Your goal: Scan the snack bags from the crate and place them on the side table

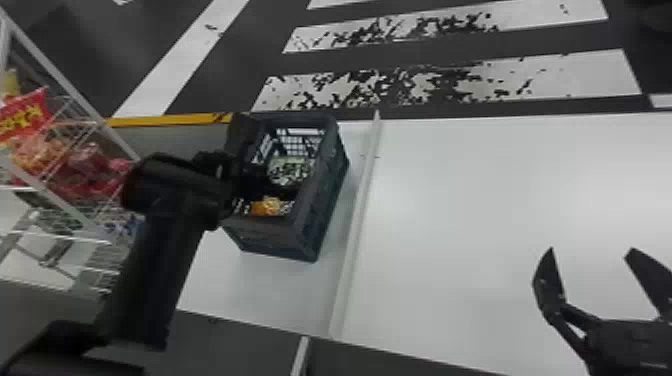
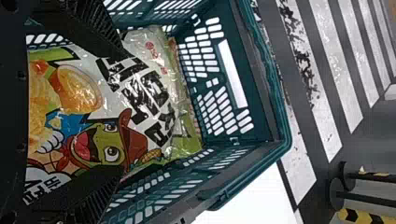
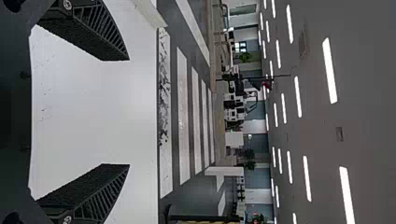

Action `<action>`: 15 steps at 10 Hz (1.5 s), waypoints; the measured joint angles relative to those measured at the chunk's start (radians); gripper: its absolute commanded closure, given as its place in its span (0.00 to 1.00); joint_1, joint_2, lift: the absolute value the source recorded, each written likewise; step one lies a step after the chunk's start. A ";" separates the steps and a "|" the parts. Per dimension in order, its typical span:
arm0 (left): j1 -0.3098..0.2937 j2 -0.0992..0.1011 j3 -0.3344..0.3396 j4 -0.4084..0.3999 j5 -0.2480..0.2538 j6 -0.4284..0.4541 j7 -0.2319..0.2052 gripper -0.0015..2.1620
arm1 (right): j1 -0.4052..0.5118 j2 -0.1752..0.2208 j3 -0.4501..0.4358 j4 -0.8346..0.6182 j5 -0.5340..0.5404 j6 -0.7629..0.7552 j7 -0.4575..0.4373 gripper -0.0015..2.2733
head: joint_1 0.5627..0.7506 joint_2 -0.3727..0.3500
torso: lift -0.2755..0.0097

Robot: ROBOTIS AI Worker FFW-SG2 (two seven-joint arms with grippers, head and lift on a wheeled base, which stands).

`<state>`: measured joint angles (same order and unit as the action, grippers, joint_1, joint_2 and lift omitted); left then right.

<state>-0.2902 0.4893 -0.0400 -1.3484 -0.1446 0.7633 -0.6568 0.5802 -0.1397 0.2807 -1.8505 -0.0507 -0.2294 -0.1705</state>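
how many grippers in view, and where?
2. Left gripper: at the crate, open, over a snack bag inside it. Right gripper: open over the white table, to the right of the crate.

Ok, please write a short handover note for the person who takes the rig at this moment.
Left tool: inside the crate, fingers open, over the snack bag with a frog picture.
Right tool: open, holding nothing, over the white tabletop.
Done: cannot tell if any bag is scanned. A red bag and other packs sit in the wire rack at the left; where they came from is unclear.
Remaining: grip the frog bag, scan it, place it on the side table.
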 measured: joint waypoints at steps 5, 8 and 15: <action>-0.079 -0.010 -0.069 0.148 -0.051 0.016 -0.052 0.34 | -0.033 0.000 0.013 0.033 -0.006 0.023 0.007 0.03 | 0.70 0.98 | 0.68; -0.092 -0.012 -0.067 0.172 -0.049 0.009 -0.019 0.99 | -0.049 0.000 0.014 0.052 -0.012 0.024 0.011 0.03 | 0.70 0.99 | 0.68; -0.064 -0.005 0.031 0.123 0.008 -0.024 -0.104 0.99 | -0.049 0.000 0.014 0.068 -0.017 0.020 0.011 0.03 | 0.70 0.98 | 0.68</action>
<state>-0.3545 0.4840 -0.0095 -1.2258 -0.1368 0.7389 -0.7612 0.5313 -0.1396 0.2945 -1.7826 -0.0674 -0.2099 -0.1595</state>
